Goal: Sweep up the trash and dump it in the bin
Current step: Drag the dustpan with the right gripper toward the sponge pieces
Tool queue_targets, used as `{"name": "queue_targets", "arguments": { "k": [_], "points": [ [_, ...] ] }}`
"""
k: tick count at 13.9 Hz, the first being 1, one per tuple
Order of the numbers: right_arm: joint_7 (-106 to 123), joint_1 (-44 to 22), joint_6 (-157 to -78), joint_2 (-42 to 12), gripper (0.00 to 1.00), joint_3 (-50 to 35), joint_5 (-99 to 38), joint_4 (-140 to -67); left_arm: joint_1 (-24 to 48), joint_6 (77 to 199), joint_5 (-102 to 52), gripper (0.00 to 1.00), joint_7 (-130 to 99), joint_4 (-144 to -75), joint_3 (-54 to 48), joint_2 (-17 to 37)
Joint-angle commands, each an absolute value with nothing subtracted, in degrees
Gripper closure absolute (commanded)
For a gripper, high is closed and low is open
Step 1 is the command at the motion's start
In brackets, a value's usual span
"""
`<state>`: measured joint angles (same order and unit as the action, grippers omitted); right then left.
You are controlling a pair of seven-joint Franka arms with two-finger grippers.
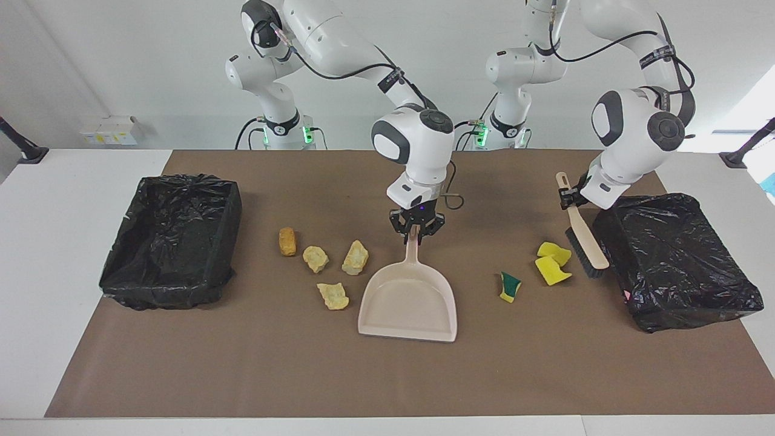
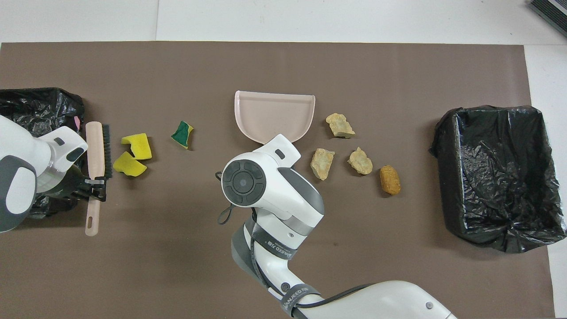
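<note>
My right gripper (image 1: 414, 234) is shut on the handle of the beige dustpan (image 1: 408, 303), which lies flat mid-table; from overhead its wrist hides the handle. The trash lies on both sides of the pan. Several tan lumps (image 1: 355, 257) (image 1: 333, 296) (image 1: 315, 258) (image 1: 287, 241) are toward the right arm's end. A green-backed sponge bit (image 1: 510, 286) and two yellow bits (image 1: 553, 270) (image 1: 554, 250) are toward the left arm's end. My left gripper (image 1: 570, 198) is shut on the handle of the beige brush (image 1: 582, 235), whose black bristles hang beside the yellow bits.
A black-lined bin (image 1: 181, 180) stands at the right arm's end of the brown mat. A second one (image 1: 651, 200) stands at the left arm's end, right beside the brush and the left wrist.
</note>
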<state>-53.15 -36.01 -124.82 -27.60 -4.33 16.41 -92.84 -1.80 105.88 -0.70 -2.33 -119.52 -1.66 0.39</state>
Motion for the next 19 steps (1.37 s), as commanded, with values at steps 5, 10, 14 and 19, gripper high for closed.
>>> {"name": "queue_targets", "arguments": {
  "k": [5, 10, 14, 19],
  "points": [
    [-44.7, -32.7, -120.5, -19.6, 1.0, -4.7, 11.0, -94.8, -1.2, 103.7, 0.5, 1.0, -8.3, -120.6, -1.6, -1.1],
    [-25.3, -32.2, -114.1, -15.4, 1.0, -4.7, 9.7, -96.1, -2.1, 106.5, 0.5, 1.0, -9.1, -123.7, -1.5, -0.8],
    [-9.4, -32.5, -112.5, -13.5, 1.0, -4.9, 9.8, -98.8, -2.2, 109.2, 0.5, 1.0, -9.2, -125.5, -1.5, -0.3],
    [22.1, -29.3, -114.0, -12.4, 1.0, -4.9, 7.6, -102.9, -1.1, 111.4, 0.6, 1.0, -14.9, -127.4, -1.6, -0.1]
  ]
}}
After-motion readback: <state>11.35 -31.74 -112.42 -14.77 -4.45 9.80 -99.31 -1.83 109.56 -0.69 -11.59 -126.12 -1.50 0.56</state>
